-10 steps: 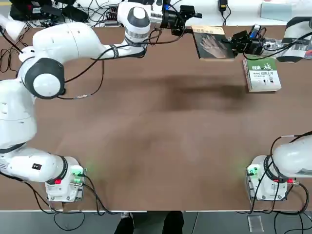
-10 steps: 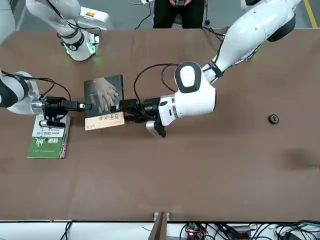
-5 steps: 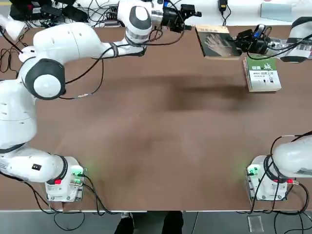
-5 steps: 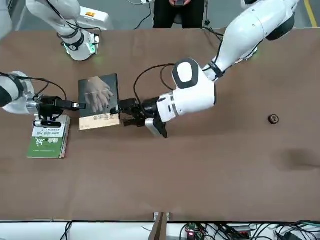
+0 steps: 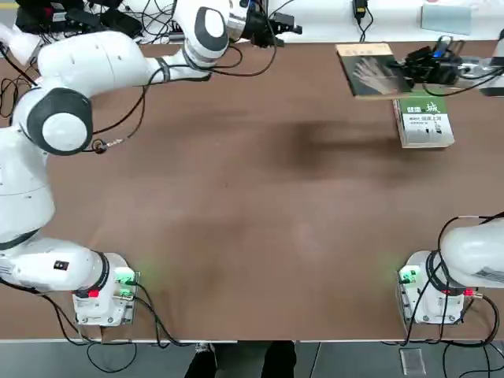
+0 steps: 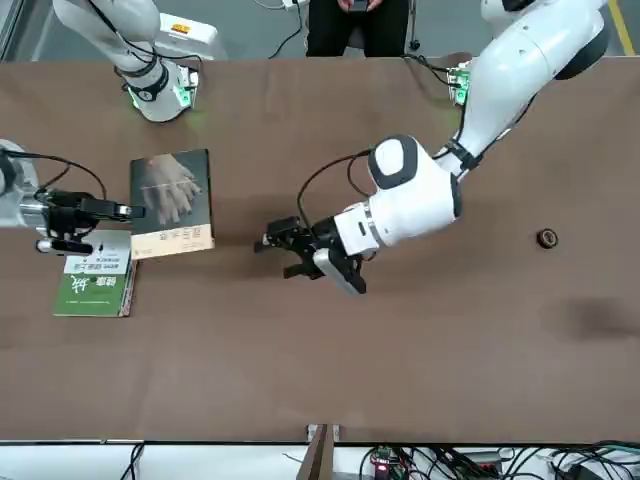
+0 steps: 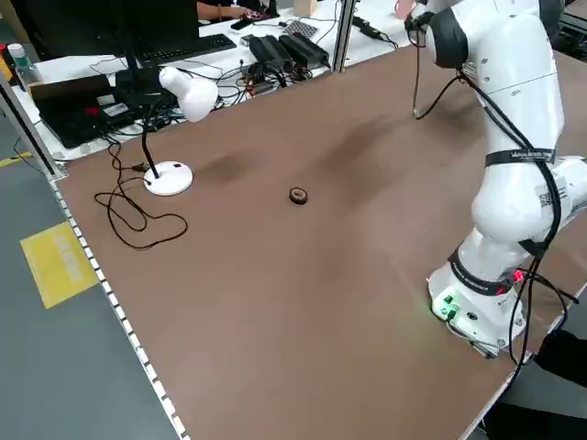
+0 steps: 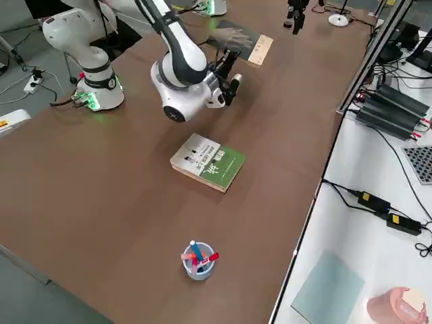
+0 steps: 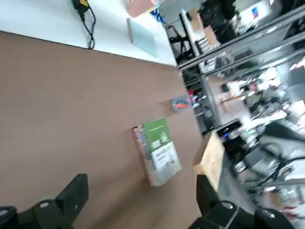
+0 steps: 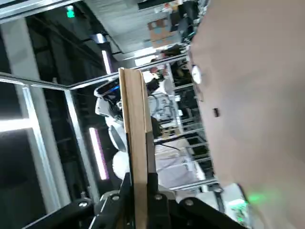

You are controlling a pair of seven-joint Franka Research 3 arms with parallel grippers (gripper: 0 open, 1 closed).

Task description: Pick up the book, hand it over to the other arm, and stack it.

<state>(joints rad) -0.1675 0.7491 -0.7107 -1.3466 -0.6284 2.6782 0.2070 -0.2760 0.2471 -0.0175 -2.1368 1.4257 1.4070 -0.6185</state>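
From overhead, the book point(image 5: 368, 71) hangs level above the far right part of the table point(image 5: 260, 197), pinched by one edge in the right gripper point(image 5: 409, 72), whose jaws are clamped on it; held this way the cover faces up, which should suit laying it flat on the green-and-white book point(image 5: 424, 120) just beside it, the likely base of the stack. The left gripper point(image 5: 282, 25) sits far off at the table's back edge, holding nothing. In the front view the book point(image 6: 171, 203) shows its pale hand picture and a tan title strip with small characters too fine to read; the right gripper point(image 6: 128, 211) grips its side, and the left gripper point(image 6: 272, 240) stands well apart with fingers spread wide, so I judge the handover finished and only the stacking left. The green-and-white book point(image 6: 96, 281) carries white characters I cannot make out. The right side view gives the same green-and-white book point(image 8: 208, 162) lying flat, with a cup of pens point(image 8: 197, 258) near the table's edge. The left wrist view shows wide-open fingers point(image 9: 71, 196) and nothing between them. The right wrist view shows the book point(image 10: 136, 138) edge-on, squeezed between the fingers point(image 10: 114, 202)
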